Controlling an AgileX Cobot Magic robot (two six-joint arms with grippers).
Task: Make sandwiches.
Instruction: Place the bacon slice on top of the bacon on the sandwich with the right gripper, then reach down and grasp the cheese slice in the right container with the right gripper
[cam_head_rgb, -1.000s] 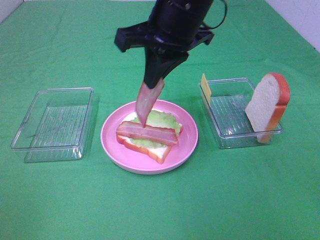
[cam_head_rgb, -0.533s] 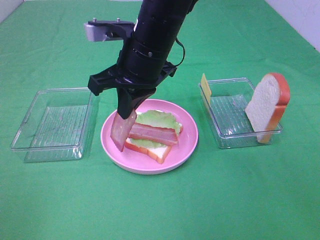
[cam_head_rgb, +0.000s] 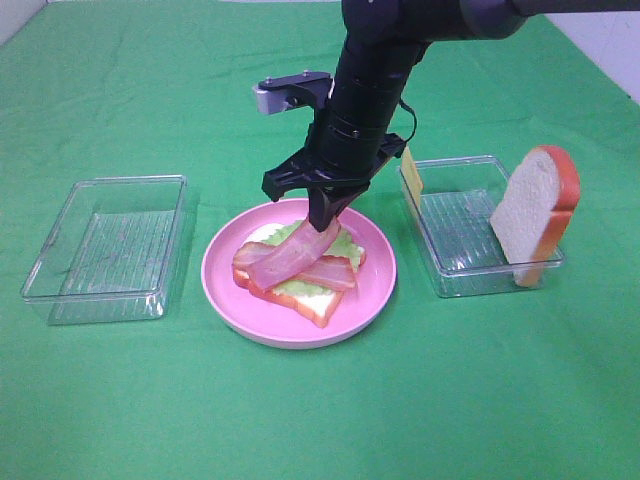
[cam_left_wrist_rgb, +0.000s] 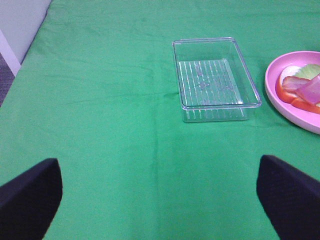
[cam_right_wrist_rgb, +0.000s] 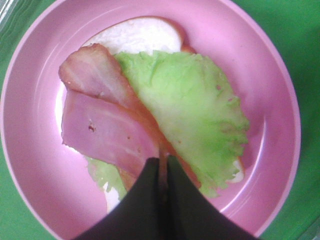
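Sandwich (cam_head_rgb: 297, 278) half-built on pink plate (cam_head_rgb: 225, 285): base bread (cam_head_rgb: 312, 306), lettuce (cam_head_rgb: 335, 240), one bacon strip (cam_head_rgb: 335, 272) laid. Left tray (cam_head_rgb: 100, 306) holds nothing. Left jaws released, empty. Right arm (cam_head_rgb: 360, 110) points steeply down over the plate, jaws clenched on second bacon strip (cam_head_rgb: 298, 252), which drapes onto the stack. Right tray (cam_head_rgb: 455, 285): cheese (cam_head_rgb: 410, 172) and top slice (cam_head_rgb: 535, 215) remain.

Bread slice (cam_head_rgb: 318, 302), lettuce (cam_head_rgb: 345, 246), bacon strip (cam_head_rgb: 340, 272) stacked flat; second strip (cam_head_rgb: 290, 258) draped crosswise; spare slice (cam_head_rgb: 535, 215) upright.
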